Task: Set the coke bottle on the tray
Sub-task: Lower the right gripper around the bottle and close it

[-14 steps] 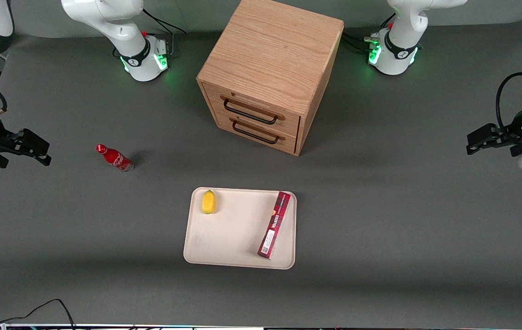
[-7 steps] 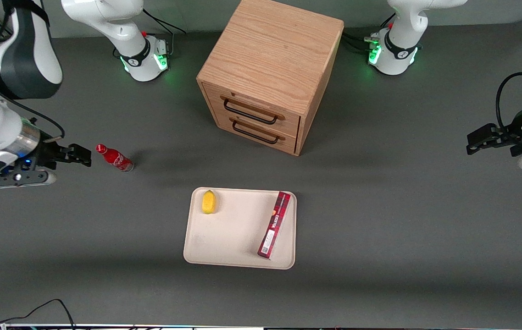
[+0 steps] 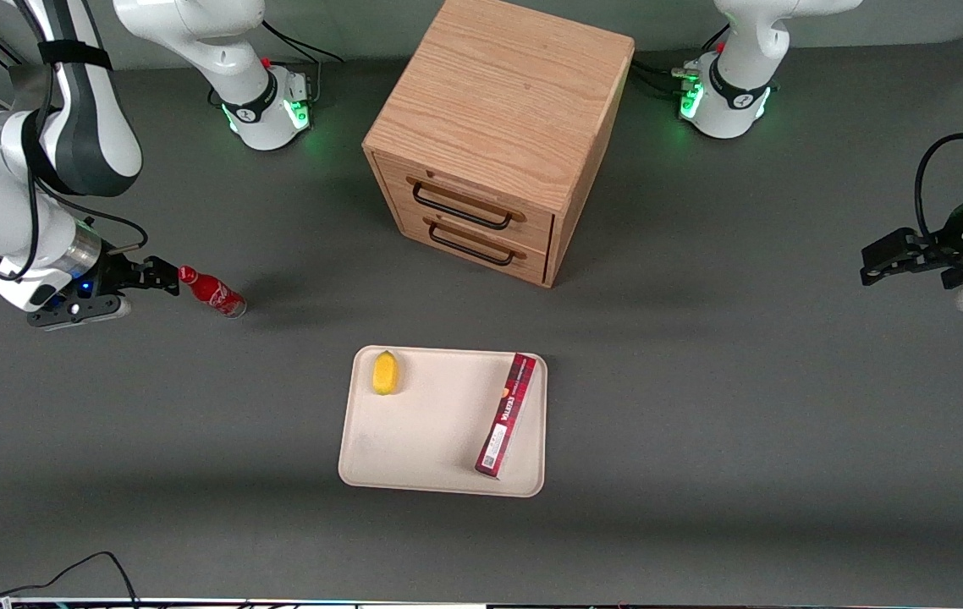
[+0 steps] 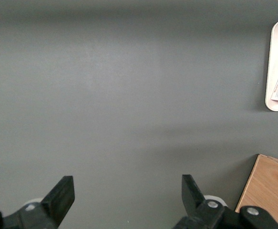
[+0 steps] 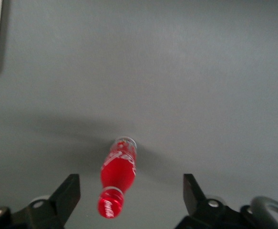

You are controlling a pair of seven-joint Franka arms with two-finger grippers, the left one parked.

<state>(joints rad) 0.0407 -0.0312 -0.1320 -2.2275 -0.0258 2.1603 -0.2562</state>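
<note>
1. The coke bottle stands upright on the grey table (red cap up, silvery base down), toward the working arm's end and well apart from the tray.
2. The gripper hovers above the bottle's cap; in the wrist view its fingers are spread wide, with the bottle between them and untouched.
3. On the cream tray lie a lemon and a long dark-red box.
4. A wooden two-drawer cabinet sits farther from the front camera than the tray.
</note>
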